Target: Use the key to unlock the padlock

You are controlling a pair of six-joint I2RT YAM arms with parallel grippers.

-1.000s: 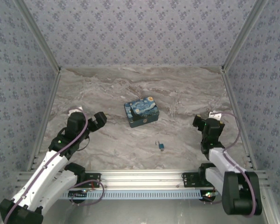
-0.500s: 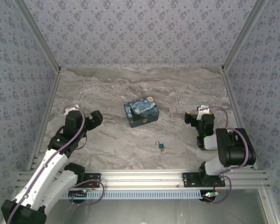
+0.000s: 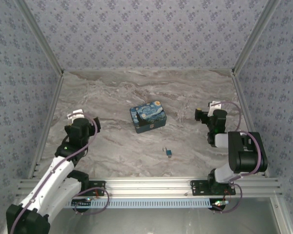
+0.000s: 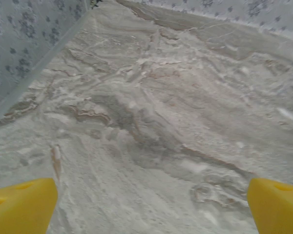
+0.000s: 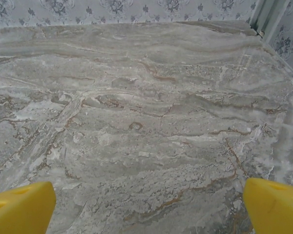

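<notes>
The tiny blue padlock (image 3: 170,154) lies on the marble table, near the front middle. A thin dark sliver, the key (image 3: 163,149), lies just to its left; I cannot tell whether they touch. My left gripper (image 3: 93,125) hovers far to the left of them, and its yellow fingertips (image 4: 21,205) stand wide apart over bare marble. My right gripper (image 3: 199,116) is up and to the right of the padlock. It is also open, its yellow fingertips (image 5: 274,205) apart with nothing between them.
The starry-night printed box (image 3: 148,116) stands in the middle of the table (image 3: 136,92), behind the padlock. Patterned walls close in the left, back and right sides. A metal rail (image 3: 146,185) runs along the front edge.
The right arm has folded up over its base, and its gripper has moved back. The left gripper has drawn back to the left. Padlock, key and box have not moved.
</notes>
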